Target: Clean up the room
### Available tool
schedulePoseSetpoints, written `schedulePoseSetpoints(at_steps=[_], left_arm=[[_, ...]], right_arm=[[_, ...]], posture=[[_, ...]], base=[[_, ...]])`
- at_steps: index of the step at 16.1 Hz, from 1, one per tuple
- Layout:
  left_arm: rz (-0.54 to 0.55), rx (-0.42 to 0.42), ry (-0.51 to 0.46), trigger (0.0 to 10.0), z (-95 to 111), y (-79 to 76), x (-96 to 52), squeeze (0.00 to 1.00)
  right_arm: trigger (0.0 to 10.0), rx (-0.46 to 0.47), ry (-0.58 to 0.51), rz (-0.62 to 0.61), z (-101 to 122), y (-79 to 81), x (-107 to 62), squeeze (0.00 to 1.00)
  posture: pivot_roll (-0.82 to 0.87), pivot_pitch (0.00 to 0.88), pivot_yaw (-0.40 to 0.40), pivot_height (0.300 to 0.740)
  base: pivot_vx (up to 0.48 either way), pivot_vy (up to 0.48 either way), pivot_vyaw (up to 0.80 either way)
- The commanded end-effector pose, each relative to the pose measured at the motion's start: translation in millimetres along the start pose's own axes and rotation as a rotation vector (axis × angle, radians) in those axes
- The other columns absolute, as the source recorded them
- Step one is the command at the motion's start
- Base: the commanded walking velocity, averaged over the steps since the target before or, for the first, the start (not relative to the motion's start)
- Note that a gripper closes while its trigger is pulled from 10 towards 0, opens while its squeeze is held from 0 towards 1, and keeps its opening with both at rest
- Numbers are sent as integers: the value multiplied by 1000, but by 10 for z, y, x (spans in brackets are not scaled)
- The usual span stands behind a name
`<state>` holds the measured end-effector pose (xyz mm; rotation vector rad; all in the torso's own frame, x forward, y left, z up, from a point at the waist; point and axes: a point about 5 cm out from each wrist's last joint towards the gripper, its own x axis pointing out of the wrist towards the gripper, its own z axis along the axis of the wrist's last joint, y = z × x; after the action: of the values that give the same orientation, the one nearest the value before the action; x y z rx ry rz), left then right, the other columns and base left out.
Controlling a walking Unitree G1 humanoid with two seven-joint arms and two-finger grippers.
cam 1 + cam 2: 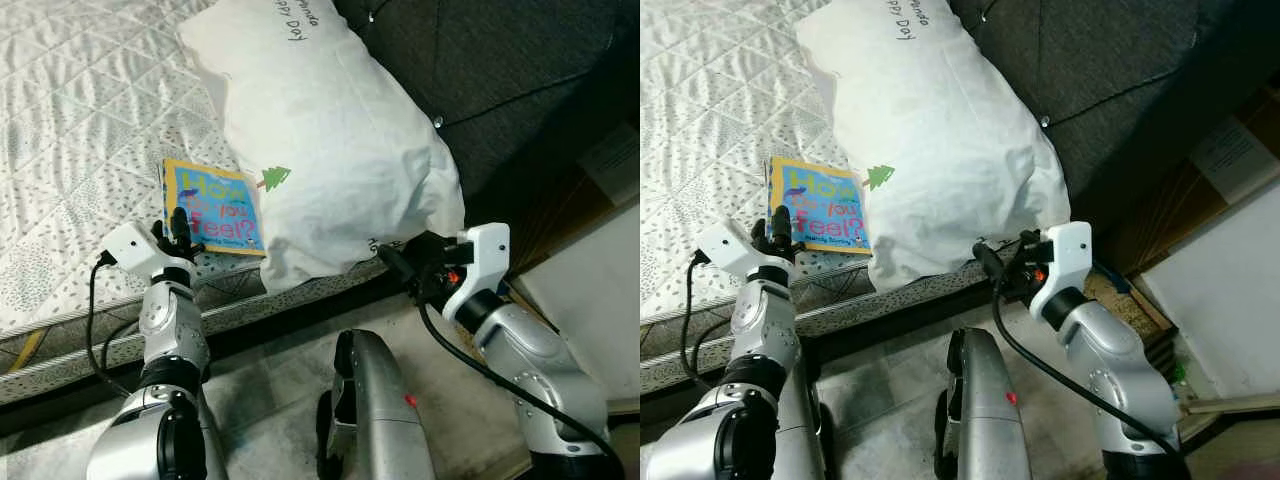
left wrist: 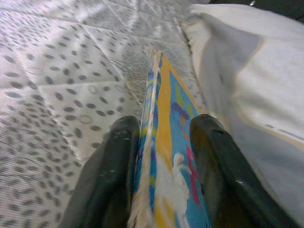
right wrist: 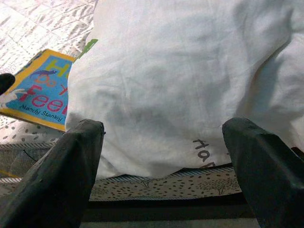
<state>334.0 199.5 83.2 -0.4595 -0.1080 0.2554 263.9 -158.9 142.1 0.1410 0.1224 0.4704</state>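
Observation:
A colourful children's book (image 1: 215, 208) lies on the quilted mattress (image 1: 70, 130), its right edge tucked against a big white pillow (image 1: 330, 140). My left gripper (image 1: 172, 228) is at the book's near left corner. In the left wrist view its two black fingers (image 2: 118, 156) are open around the left edge of the book (image 2: 166, 156), which lies flat on the mattress. My right gripper (image 1: 395, 262) hovers at the bed's edge just before the pillow's near end (image 3: 180, 71). It is open, with fingers (image 3: 76, 156) spread wide and nothing between them.
A dark grey upholstered headboard (image 1: 500, 70) rises behind the pillow. To the right stand a brown wooden piece (image 1: 560, 200) and a white panel (image 1: 600, 280). The pillow's near end overhangs the mattress edge. My own torso (image 1: 375, 400) stands over grey floor below.

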Motion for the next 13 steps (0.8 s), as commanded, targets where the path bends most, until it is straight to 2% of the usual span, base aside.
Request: schedulePoseSetpoints(at_steps=[1,5,10,13], left_arm=[[11,44,47,10000,-83,22,-44,1000],[57,78,62,10000,-97,95,-104,1000],[17,159,49,10000,-88,77,-236,1000],[88,230,148,10000,-137,234,-288,984]], right_arm=[[10000,-5,2,-10,-22,-31,-2,0],[10000,-2,-6,-8,-61,-33,45,0],[10000,21,-38,15,-105,80,214,0],[10000,26,-58,18,-118,129,292,0]], posture=[[-112,175,-123,554],[-78,155,-112,554],[-12,124,-94,554],[11,112,-80,554]], base=[[0,0,0],[0,0,0],[0,0,0],[0,0,0]])
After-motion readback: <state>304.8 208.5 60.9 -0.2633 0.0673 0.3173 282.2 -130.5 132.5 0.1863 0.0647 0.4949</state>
